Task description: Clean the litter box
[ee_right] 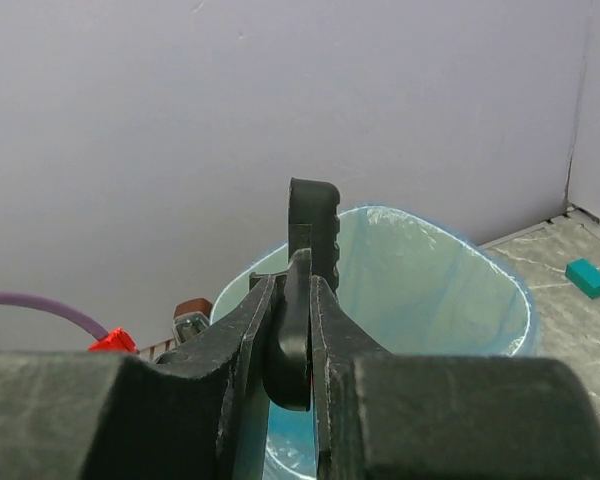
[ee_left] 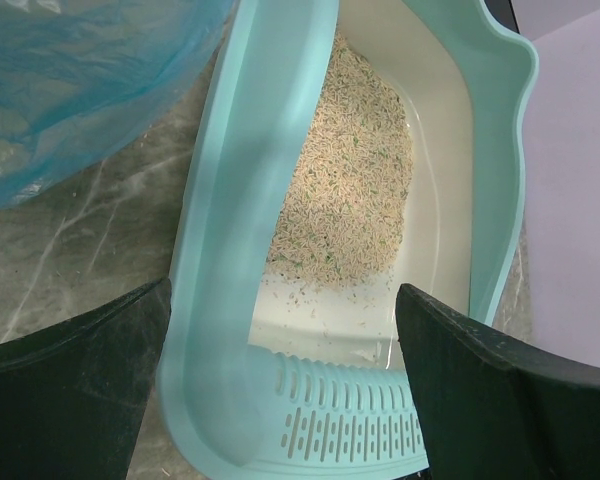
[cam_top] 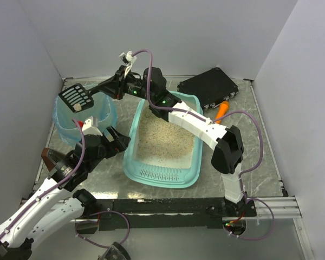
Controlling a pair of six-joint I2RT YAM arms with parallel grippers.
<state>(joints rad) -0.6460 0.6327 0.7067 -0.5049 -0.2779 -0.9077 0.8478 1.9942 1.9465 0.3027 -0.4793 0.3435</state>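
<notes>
Beside the spread left gripper (cam_top: 121, 142) lies the litter box (cam_top: 162, 174).

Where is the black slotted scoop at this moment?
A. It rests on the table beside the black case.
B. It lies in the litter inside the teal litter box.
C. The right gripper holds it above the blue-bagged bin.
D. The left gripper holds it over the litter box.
C: in the top view, the right gripper holds the black slotted scoop above the blue-bagged bin, away from the litter box.
</notes>
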